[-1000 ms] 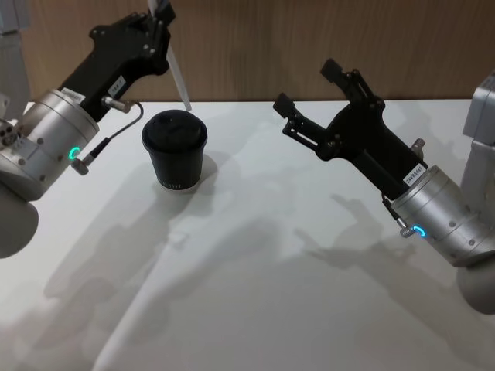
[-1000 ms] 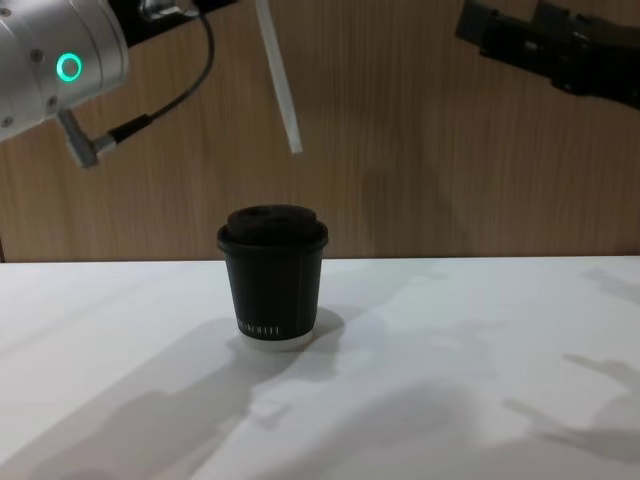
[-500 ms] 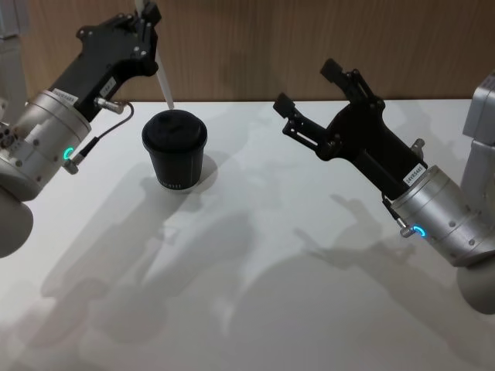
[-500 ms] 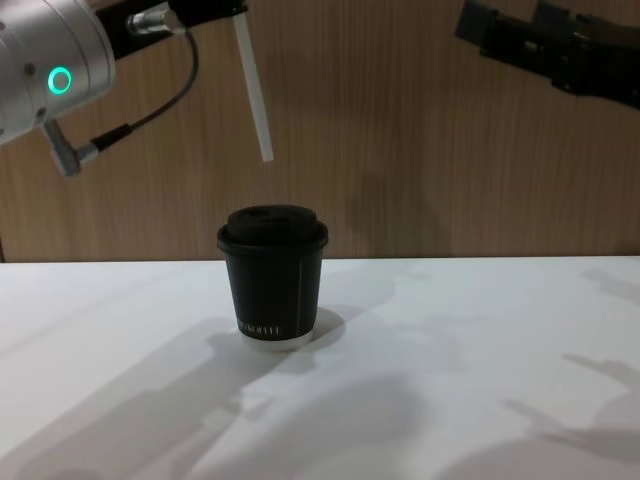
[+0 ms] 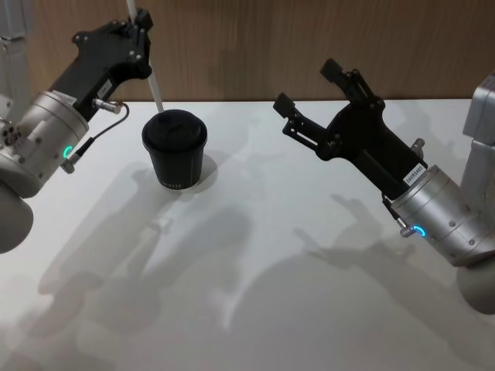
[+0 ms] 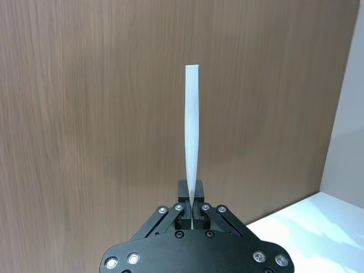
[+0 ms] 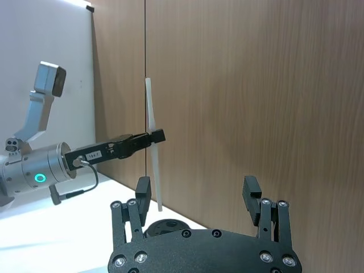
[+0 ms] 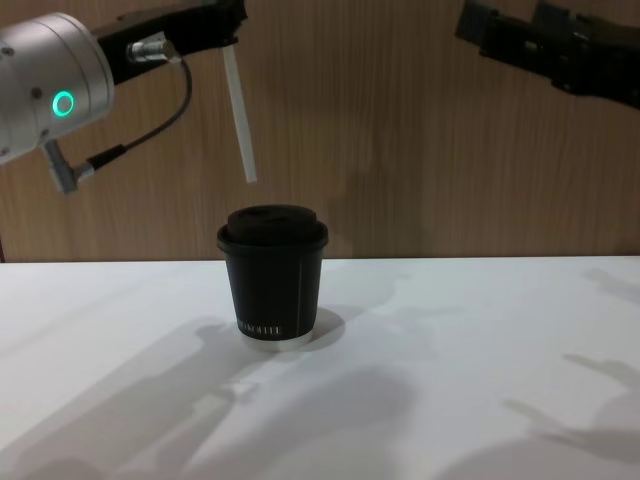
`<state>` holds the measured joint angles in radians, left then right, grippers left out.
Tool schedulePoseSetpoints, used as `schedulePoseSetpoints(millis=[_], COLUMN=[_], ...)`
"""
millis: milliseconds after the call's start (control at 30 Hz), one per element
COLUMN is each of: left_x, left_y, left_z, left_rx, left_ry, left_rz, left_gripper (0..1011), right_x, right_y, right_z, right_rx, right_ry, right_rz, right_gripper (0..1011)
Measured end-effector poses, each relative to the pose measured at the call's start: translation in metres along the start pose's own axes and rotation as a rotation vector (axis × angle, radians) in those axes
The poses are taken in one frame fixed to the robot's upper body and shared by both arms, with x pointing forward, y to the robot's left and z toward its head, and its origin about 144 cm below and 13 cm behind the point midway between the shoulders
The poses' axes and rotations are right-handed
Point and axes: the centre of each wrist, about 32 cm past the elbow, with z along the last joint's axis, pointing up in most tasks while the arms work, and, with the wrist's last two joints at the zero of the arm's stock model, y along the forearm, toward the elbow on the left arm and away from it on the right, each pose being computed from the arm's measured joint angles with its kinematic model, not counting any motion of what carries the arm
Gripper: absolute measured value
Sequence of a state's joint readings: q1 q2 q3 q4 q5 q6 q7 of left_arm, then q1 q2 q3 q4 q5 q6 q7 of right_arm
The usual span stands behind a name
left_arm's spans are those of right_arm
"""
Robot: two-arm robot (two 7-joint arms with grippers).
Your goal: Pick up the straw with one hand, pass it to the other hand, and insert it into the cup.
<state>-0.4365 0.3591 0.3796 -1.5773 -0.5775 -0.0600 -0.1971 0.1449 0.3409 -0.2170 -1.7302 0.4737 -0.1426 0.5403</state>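
Note:
The thin white straw (image 5: 155, 81) hangs nearly upright, pinched near its upper part by my left gripper (image 5: 144, 28), which is shut on it. Its lower tip (image 8: 249, 176) sits a little above the left part of the cup's lid. The black cup (image 5: 174, 150) with its domed lid stands upright on the white table (image 5: 271, 294); from the side the cup (image 8: 273, 276) is directly under the straw. The left wrist view looks along the straw (image 6: 192, 131) from the shut left gripper (image 6: 192, 209). My right gripper (image 5: 307, 86) hovers open to the cup's right, well apart and holding nothing.
A wooden wall (image 8: 400, 130) runs behind the table. The right wrist view shows the open right gripper (image 7: 196, 190), with the left gripper (image 7: 152, 137), the straw (image 7: 152, 170) and the cup's lid (image 7: 162, 227) beyond it. White table surface spreads in front of the cup.
My left gripper has carried the straw leftward and lower. The straw has become more upright and its tip has come down close above the lid. The right arm has not moved.

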Motion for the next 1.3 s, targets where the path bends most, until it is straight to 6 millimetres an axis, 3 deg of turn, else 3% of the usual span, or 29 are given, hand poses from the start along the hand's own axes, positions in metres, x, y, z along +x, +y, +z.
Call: schedulePoseSetpoints(millis=[1300], left_x=[0.007], left_y=[-0.018], left_z=[-0.018], left_rx=[0.086], left_ry=[0.017], left_rz=[0.012], left_gripper=[17], right_x=[0.000], right_y=[0.000], right_z=[0.000], right_rx=[0.000], right_ry=[0.000], right_rz=[0.000], right_gripper=[1001])
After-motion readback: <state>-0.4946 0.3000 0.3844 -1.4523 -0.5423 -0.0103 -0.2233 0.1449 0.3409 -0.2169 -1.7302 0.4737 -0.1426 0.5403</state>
